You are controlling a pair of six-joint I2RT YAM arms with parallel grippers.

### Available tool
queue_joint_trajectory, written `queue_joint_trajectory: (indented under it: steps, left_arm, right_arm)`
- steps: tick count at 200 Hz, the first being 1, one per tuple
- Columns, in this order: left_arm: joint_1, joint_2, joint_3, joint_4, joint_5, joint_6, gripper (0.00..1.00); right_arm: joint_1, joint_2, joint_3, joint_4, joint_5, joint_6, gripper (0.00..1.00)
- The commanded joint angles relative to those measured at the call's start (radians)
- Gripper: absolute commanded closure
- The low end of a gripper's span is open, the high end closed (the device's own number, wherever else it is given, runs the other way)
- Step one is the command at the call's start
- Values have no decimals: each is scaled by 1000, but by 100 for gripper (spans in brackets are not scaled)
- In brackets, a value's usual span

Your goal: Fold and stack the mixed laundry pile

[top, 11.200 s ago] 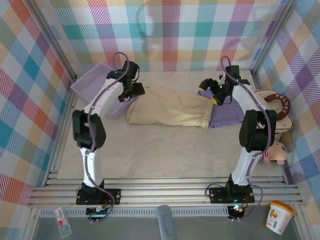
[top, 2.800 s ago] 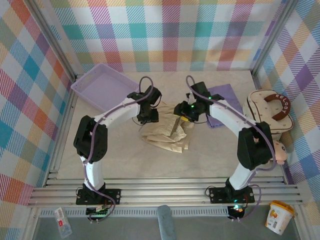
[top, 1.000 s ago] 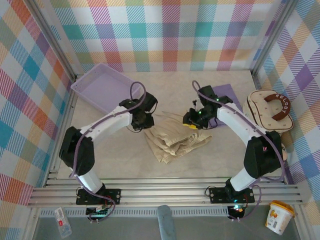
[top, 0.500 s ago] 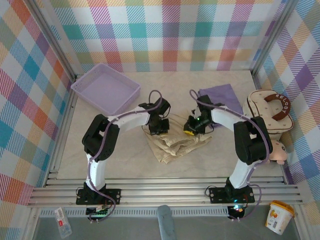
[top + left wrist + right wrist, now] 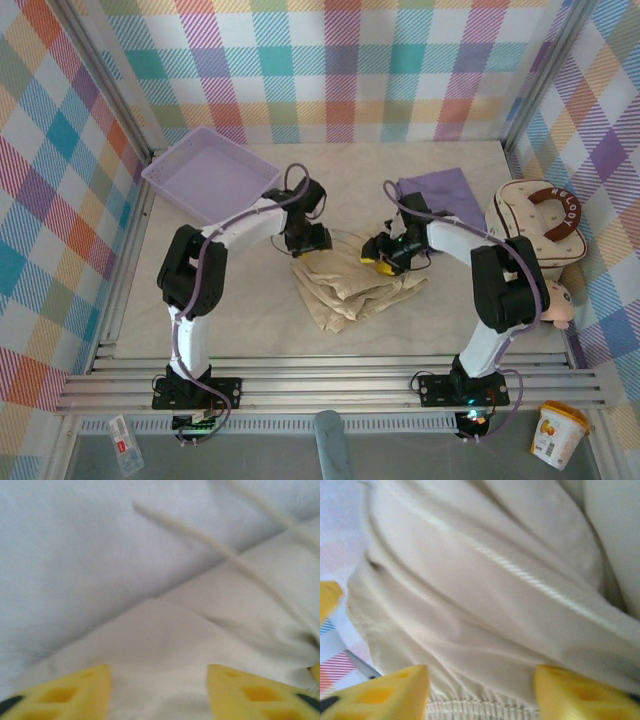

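Two grippers sit low at the far edge of the cream-beige pants [image 5: 355,288], which lie bunched in the middle of the table [image 5: 230,310]. The left gripper [image 5: 308,243] and right gripper [image 5: 383,262] take one end each, probably to fold it evenly. Both have their yellow fingers [image 5: 75,690] parted, pinching nothing. The lavender T-shirt [image 5: 440,190] lies behind, beside the padded bag [image 5: 540,225].

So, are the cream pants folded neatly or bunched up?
Bunched up: the cream pants lie in crumpled, uneven layers, edges not lined up.
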Motion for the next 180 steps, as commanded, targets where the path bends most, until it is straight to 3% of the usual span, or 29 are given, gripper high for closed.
queue_joint_trajectory:
  steps: [1,22,44,61,131,160,180]
  left_arm:
    - [39,-97,10,-123,-34,19,37]
    - [53,-167,-98,-106,3,-8,26]
    - [52,-238,-260,-3,87,-78,20]
    - [47,-271,-392,136,167,-172,7]
    - [-21,-154,-425,355,170,-266,5]
    - [-38,-104,-422,378,159,-286,11]
    - [-38,-88,-412,382,147,-290,28]
  right_arm:
    - [-4,-40,87,-133,183,-120,25]
    - [-5,-9,143,-164,291,-235,0]
    - [-6,48,176,-174,400,-347,1]
    - [-12,79,169,-138,406,-394,1]
    - [-8,138,66,-17,179,-399,0]
    - [4,105,-9,17,143,-339,10]
    - [4,102,-41,41,119,-297,28]
